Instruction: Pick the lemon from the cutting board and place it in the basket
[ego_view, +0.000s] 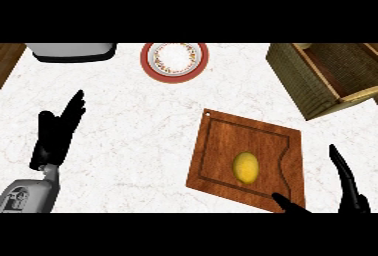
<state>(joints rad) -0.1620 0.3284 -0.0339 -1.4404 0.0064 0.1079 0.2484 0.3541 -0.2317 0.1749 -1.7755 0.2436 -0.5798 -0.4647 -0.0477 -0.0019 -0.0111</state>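
Observation:
A yellow lemon (246, 167) lies on the brown wooden cutting board (221, 145) at the lower right of the counter. The woven basket (295, 75) stands at the upper right, partly cut off by the view's edge. My right hand (345, 182) comes in from the lower right, open, its fingers to the right of the board and its thumb over the board's near corner, a little short of the lemon. My left hand (57, 132) rests open at the left, fingers pointing up, far from the board.
A red-rimmed plate (174, 61) sits at the back centre. A grey and white appliance (71, 51) stands at the back left. A wooden strip (9, 57) borders the white marble counter (133, 150) at the upper left.

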